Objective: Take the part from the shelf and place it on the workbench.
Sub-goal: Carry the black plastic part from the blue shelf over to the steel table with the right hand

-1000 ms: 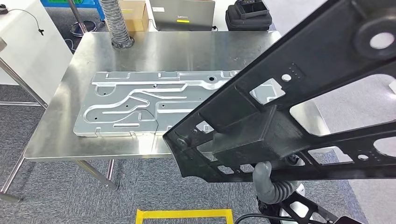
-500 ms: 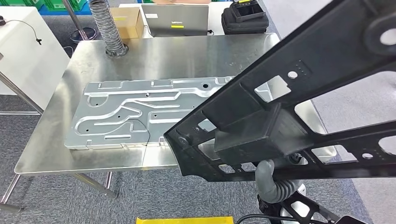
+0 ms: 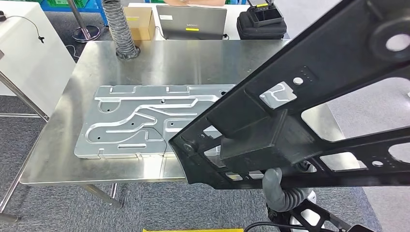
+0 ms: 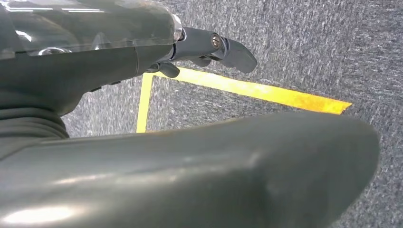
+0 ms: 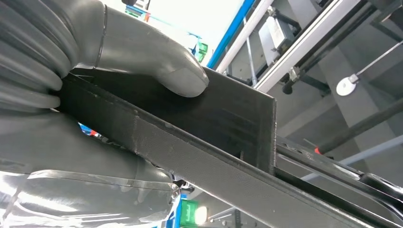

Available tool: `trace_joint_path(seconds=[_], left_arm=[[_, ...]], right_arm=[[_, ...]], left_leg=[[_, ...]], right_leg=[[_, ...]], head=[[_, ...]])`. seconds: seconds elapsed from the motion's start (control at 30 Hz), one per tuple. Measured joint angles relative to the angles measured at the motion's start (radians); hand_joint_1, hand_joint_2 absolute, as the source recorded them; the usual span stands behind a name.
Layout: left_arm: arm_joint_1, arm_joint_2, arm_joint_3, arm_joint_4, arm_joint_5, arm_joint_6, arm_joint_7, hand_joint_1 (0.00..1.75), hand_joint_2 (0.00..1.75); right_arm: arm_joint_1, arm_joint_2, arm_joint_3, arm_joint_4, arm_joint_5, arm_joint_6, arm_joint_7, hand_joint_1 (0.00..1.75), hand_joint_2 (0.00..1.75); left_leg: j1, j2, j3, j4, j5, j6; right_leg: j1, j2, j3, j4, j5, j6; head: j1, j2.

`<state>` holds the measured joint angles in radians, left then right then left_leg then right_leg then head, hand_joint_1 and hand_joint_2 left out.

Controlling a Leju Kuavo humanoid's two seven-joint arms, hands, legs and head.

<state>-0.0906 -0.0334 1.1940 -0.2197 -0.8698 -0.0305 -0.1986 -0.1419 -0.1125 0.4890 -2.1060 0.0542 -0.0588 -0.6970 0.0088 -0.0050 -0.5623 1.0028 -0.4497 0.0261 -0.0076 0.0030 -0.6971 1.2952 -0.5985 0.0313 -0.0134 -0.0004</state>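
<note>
Looking left to right, we see a hose [image 3: 121,29] and metal panel [image 3: 145,121] on the workbench [image 3: 63,145], and a box and laptop on the white table behind it. Our left hand [image 4: 209,47] hangs empty, fingers apart; our right hand [image 5: 71,95] grips the part [image 3: 309,111], raised above the workbench's right side.

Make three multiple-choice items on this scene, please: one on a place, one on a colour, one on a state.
1. Where does the stamped metal panel lie?
A. on the steel workbench
B. on the carpet
C. on the laptop

2. What colour is the floor tape?
A. red
B. yellow
C. white

3. What does the right hand do?
A. hangs with nothing in it
B. rests on the panel
C. grips the black frame part

Answers:
1. A, the head view shows it flat on the bench top.
2. B, the left wrist view shows yellow strips on grey carpet.
3. C, the thumb presses on the part's edge in the right wrist view.
</note>
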Motion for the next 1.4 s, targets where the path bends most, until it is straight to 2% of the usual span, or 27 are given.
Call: trace_joint_path(seconds=[0.03,0.1,0.13,0.2,0.3,0.33,0.37,0.4,0.47,0.53,0.57,0.6,0.67,0.73,0.77,0.83,0.93,0.97,1.0,1.07,1.1,1.13,1.17,1.23,1.27,1.3,1.4], left_arm=[[0.000,0.000,0.000,0.000,0.000,0.000,0.000,0.00,0.00],[0.000,0.000,0.000,0.000,0.000,0.000,0.000,0.00,0.00],[0.000,-0.001,0.000,0.000,0.000,0.000,0.000,0.00,0.00],[-0.001,-0.002,0.000,0.000,0.000,0.000,0.000,0.00,0.00],[-0.001,-0.002,0.000,0.000,0.000,0.000,0.000,0.00,0.00],[0.000,-0.002,0.000,0.000,0.000,-0.001,-0.002,0.00,0.00],[0.000,-0.001,0.000,0.000,0.000,-0.004,-0.007,0.00,0.00],[-0.005,0.000,0.000,0.000,0.000,-0.007,-0.013,0.00,0.00],[-0.023,0.002,0.000,0.000,-0.001,-0.014,-0.023,0.00,0.00],[-0.027,0.002,0.000,0.000,0.000,-0.014,-0.027,0.00,0.00],[-0.018,0.003,0.000,0.000,0.001,-0.013,-0.029,0.00,0.00],[-0.007,0.004,0.001,0.000,0.003,-0.013,-0.031,0.00,0.00],[0.004,0.006,0.002,0.000,0.007,-0.013,-0.038,0.00,0.00],[0.004,0.007,0.004,0.000,0.008,-0.014,-0.043,0.00,0.00],[0.004,0.007,0.005,0.000,0.008,-0.015,-0.043,0.00,0.00],[0.006,0.006,0.006,0.000,0.008,-0.015,-0.044,0.00,0.00],[0.011,0.006,0.007,0.000,0.004,-0.015,-0.042,0.00,0.00],[0.012,0.005,0.007,0.000,0.001,-0.015,-0.041,0.00,0.00],[0.012,0.005,0.007,0.000,-0.001,-0.015,-0.041,0.00,0.00],[0.011,0.005,0.007,0.000,-0.005,-0.015,-0.041,0.00,0.00],[0.011,0.005,0.007,0.000,-0.008,-0.016,-0.041,0.00,0.00],[0.010,0.005,0.007,0.000,-0.010,-0.017,-0.042,0.00,0.00],[0.010,0.005,0.007,0.000,-0.012,-0.019,-0.043,0.00,0.00],[0.008,0.004,0.007,0.000,-0.015,-0.025,-0.047,0.00,0.00],[0.007,0.004,0.007,0.000,-0.016,-0.027,-0.049,0.00,0.00],[0.007,0.004,0.007,0.000,-0.018,-0.028,-0.051,0.00,0.00],[0.004,0.004,0.007,0.000,-0.023,-0.028,-0.054,0.00,0.00]], right_arm=[[0.000,0.000,0.000,0.000,0.000,0.000,0.000,1.75,1.75],[0.000,0.000,0.000,0.000,0.000,0.000,0.000,1.75,1.75],[-0.001,0.000,0.000,0.000,0.000,0.000,0.000,1.75,1.75],[-0.001,0.000,0.000,0.000,0.000,0.000,0.000,1.75,1.75],[-0.002,0.000,0.000,0.000,0.000,0.000,0.000,1.75,1.75],[-0.011,-0.001,0.000,0.005,0.013,0.003,0.013,1.75,1.75],[-0.107,0.001,0.003,0.073,0.091,-0.016,0.081,1.75,1.75],[-0.244,0.007,0.005,0.189,0.220,-0.058,0.193,1.75,1.75],[-0.572,0.030,-0.011,0.557,0.682,-0.226,0.532,1.75,1.75],[-0.726,0.047,-0.044,0.863,1.165,-0.364,0.766,1.75,1.75],[-0.771,0.053,-0.057,0.970,1.360,-0.396,0.792,1.75,1.75],[-0.807,0.060,-0.069,1.055,1.510,-0.414,0.767,1.75,1.75],[-0.852,0.076,-0.105,1.157,1.644,-0.429,0.623,1.75,1.75],[-0.864,0.086,-0.153,1.184,1.577,-0.423,0.496,1.75,1.75],[-0.862,0.089,-0.174,1.184,1.506,-0.417,0.459,1.75,1.75],[-0.856,0.093,-0.201,1.179,1.370,-0.408,0.420,1.75,1.75],[-0.835,0.094,-0.248,1.133,0.921,-0.388,0.375,1.75,1.75],[-0.828,0.092,-0.268,1.111,0.745,-0.376,0.361,1.75,1.75],[-0.823,0.089,-0.283,1.094,0.652,-0.363,0.355,1.75,1.75],[-0.810,0.080,-0.301,1.075,0.624,-0.343,0.349,1.75,1.75],[-0.801,0.075,-0.307,1.069,0.641,-0.331,0.346,1.75,1.75],[-0.793,0.070,-0.312,1.067,0.657,-0.318,0.343,1.75,1.75],[-0.788,0.066,-0.316,1.066,0.662,-0.305,0.339,1.75,1.75],[-0.784,0.062,-0.320,1.067,0.650,-0.285,0.328,1.75,1.75],[-0.784,0.061,-0.320,1.069,0.644,-0.278,0.322,1.75,1.75],[-0.784,0.061,-0.320,1.074,0.641,-0.273,0.318,1.75,1.75],[-0.784,0.061,-0.317,1.104,0.643,-0.266,0.314,1.75,1.75]], left_leg=[[-0.001,-0.001,0.003,0.000,-0.002,0.000],[-0.001,-0.002,0.013,0.000,-0.008,-0.003],[-0.002,-0.002,0.016,0.000,-0.010,-0.005],[-0.002,-0.003,0.019,0.000,-0.012,-0.007],[-0.003,-0.002,0.017,0.000,-0.012,-0.010],[-0.004,-0.001,0.015,0.002,-0.010,-0.016],[-0.005,0.001,0.009,0.016,-0.014,-0.024],[-0.004,0.002,-0.007,0.045,-0.024,-0.033],[0.000,0.002,-0.071,0.158,-0.073,-0.049],[0.005,0.001,-0.144,0.276,-0.122,-0.060],[0.006,0.002,-0.159,0.298,-0.124,-0.063],[0.007,0.002,-0.153,0.280,-0.103,-0.065],[0.011,0.002,-0.096,0.150,-0.020,-0.062],[0.009,0.002,-0.052,0.040,0.021,-0.053],[0.007,0.002,-0.046,0.020,0.023,-0.047],[0.004,0.002,-0.047,0.017,0.023,-0.036],[0.008,0.002,-0.044,0.009,0.029,-0.023],[0.010,0.003,-0.043,0.004,0.031,-0.018],[0.010,0.004,-0.041,0.002,0.031,-0.013],[0.009,0.006,-0.039,0.002,0.028,-0.009],[0.009,0.007,-0.037,0.002,0.026,-0.008],[0.009,0.007,-0.035,0.002,0.024,-0.008],[0.009,0.007,-0.031,0.003,0.022,-0.008],[0.008,0.006,-0.026,0.004,0.016,-0.013],[0.006,0.005,-0.025,0.005,0.014,-0.016],[0.005,0.005,-0.025,0.005,0.012,-0.020],[0.004,0.005,-0.022,0.004,0.006,-0.035]], right_leg=[[0.000,0.000,0.010,-0.032,0.027,-0.003],[0.003,-0.001,0.068,-0.175,0.109,-0.015],[0.005,-0.001,0.093,-0.235,0.136,-0.020],[0.009,-0.002,0.111,-0.282,0.149,-0.025],[0.011,-0.002,0.108,-0.284,0.143,-0.026],[0.014,-0.001,0.108,-0.286,0.145,-0.030],[0.012,0.005,0.108,-0.291,0.153,-0.038],[0.009,0.012,0.107,-0.294,0.162,-0.046],[0.003,0.016,0.105,-0.298,0.178,-0.059],[0.007,-0.003,0.102,-0.298,0.179,-0.059],[0.007,-0.009,0.100,-0.297,0.179,-0.059],[0.007,-0.010,0.099,-0.294,0.179,-0.057],[0.004,-0.011,0.100,-0.289,0.175,-0.051],[0.006,-0.015,0.098,-0.285,0.172,-0.041],[0.007,-0.017,0.094,-0.283,0.171,-0.036],[0.009,-0.019,0.087,-0.281,0.170,-0.030],[0.006,-0.016,0.079,-0.258,0.150,-0.015],[0.004,-0.014,0.062,-0.221,0.128,-0.009],[0.001,-0.011,0.033,-0.161,0.098,-0.005],[0.000,-0.008,-0.038,-0.027,0.050,0.000],[0.000,-0.008,-0.061,0.011,0.046,0.002],[0.000,-0.007,-0.064,0.005,0.063,0.002],[0.000,-0.007,-0.046,-0.042,0.097,0.001],[0.001,-0.008,0.023,-0.193,0.171,-0.006],[0.003,-0.008,0.048,-0.249,0.191,-0.010],[0.006,-0.007,0.062,-0.280,0.197,-0.015],[0.007,-0.006,0.069,-0.293,0.195,-0.028]], head=[[0.000,0.000],[0.000,0.000],[0.000,0.000],[0.000,0.000],[0.000,0.000],[0.000,0.000],[0.000,0.000],[-0.001,0.000],[-0.003,0.000],[-0.004,0.000],[-0.004,0.000],[-0.004,0.000],[-0.004,0.000],[-0.004,0.000],[-0.004,0.000],[-0.004,0.000],[-0.004,0.000],[-0.004,0.000],[-0.004,0.000],[-0.004,0.000],[-0.004,0.000],[-0.004,0.000],[-0.004,0.000],[-0.004,0.000],[-0.004,0.000],[-0.004,0.000],[-0.004,0.000]])
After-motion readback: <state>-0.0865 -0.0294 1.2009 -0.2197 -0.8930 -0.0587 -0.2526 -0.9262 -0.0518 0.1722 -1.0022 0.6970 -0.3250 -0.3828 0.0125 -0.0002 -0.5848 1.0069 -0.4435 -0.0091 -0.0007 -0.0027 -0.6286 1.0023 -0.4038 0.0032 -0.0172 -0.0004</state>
